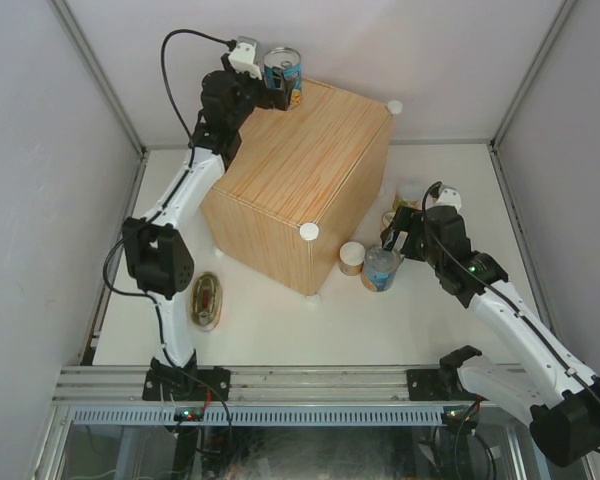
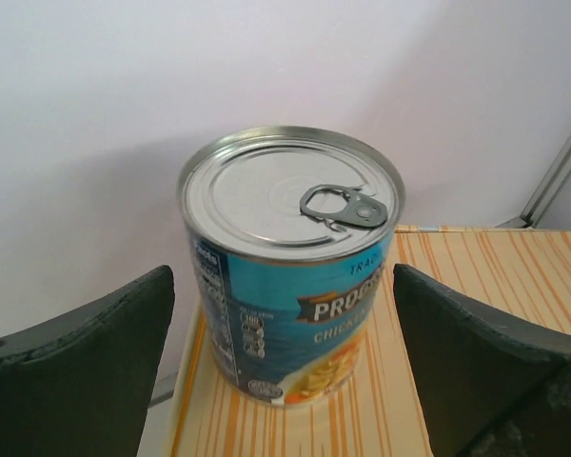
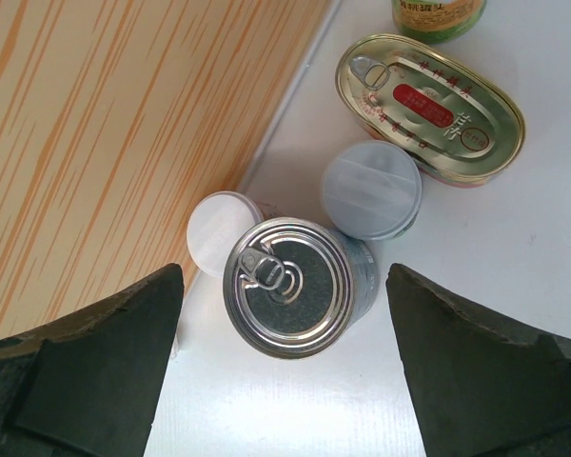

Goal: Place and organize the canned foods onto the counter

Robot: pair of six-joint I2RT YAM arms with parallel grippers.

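— Between the fingers of the left hand (image 2: 282, 286), what stands?
— One tall blue-labelled can (image 2: 295, 324), upright on the far corner of the counter (image 2: 514, 276), pull-tab up. That hand is spread wide, a finger on either side, not clamped on the can.
— And the right hand (image 3: 284, 276)?
— Wide apart too. Straight below it, midway between the fingers and clear of both, stands the second tall can (image 3: 287, 286) on the white surface (image 3: 514, 286). Right beside that can are a white-lidded small can (image 3: 222, 231), toward the counter's wall, and a pale-lidded one (image 3: 371, 188) just beyond. Farther out lies an oval tin (image 3: 428, 105), then a green-labelled can (image 3: 438, 9).
— Anything more?
— A second oval tin (image 1: 207, 300), well apart from both hands.
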